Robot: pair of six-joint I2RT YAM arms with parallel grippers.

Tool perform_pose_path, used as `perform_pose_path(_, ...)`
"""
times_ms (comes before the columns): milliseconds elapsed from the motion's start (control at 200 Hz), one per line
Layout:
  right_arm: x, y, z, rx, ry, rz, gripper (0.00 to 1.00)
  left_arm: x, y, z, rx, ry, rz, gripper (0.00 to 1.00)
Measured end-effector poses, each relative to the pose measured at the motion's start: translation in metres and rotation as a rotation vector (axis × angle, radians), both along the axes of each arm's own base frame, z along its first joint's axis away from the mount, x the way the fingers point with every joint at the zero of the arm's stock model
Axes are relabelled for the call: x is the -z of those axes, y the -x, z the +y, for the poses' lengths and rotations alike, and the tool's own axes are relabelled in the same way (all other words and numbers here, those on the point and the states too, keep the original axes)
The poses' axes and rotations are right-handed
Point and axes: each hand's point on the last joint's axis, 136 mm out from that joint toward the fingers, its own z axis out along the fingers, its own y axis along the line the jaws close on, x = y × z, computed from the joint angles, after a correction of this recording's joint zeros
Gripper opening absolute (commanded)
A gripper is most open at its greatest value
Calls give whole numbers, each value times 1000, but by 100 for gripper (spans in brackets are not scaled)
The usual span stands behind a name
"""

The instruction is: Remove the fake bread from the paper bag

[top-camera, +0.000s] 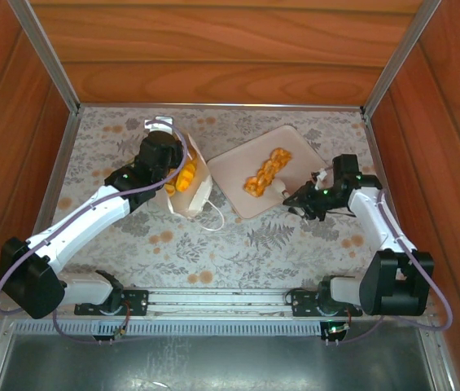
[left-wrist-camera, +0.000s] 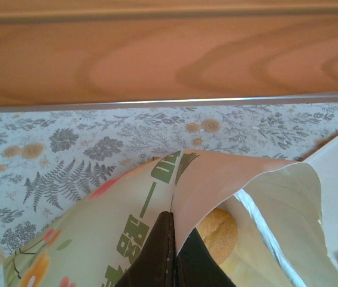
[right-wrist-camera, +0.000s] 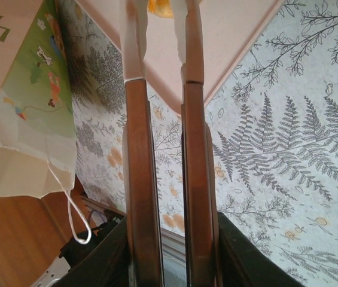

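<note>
1. Between my left jaws I am pinching the rim of the paper bag (left-wrist-camera: 97, 239), fake bread (left-wrist-camera: 219, 232) lying just inside.
2. My right jaws are standing slightly spread, empty, the bread on the tray (right-wrist-camera: 231, 42) just ahead.

We see matt paper in the paper bag (top-camera: 190, 199), glossy plastic in the fake bread (top-camera: 267, 173), a smooth matt tray (top-camera: 236, 167), a printed matt cover on the bench (top-camera: 238, 244), varnished wood walls (top-camera: 213, 49), and a dull metal sheet (top-camera: 213, 358) at its near edge.
</note>
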Motion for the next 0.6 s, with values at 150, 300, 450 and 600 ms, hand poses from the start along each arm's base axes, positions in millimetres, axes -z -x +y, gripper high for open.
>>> perform_pose_path(150,4,-8,3,-2,-12,-16,32,0,0,-1,0,11,2,0)
perform_pose_path(300,11,-16,6,-2,-20,-5,31,0,0,-1,-4,21,3,0)
perform_pose_path(450,22,-20,6,7,-19,32,30,0,0,-1,-1,23,5,0)
perform_pose_path(600,24,-21,6,19,-19,41,31,1,0,-2,4,26,6,0)
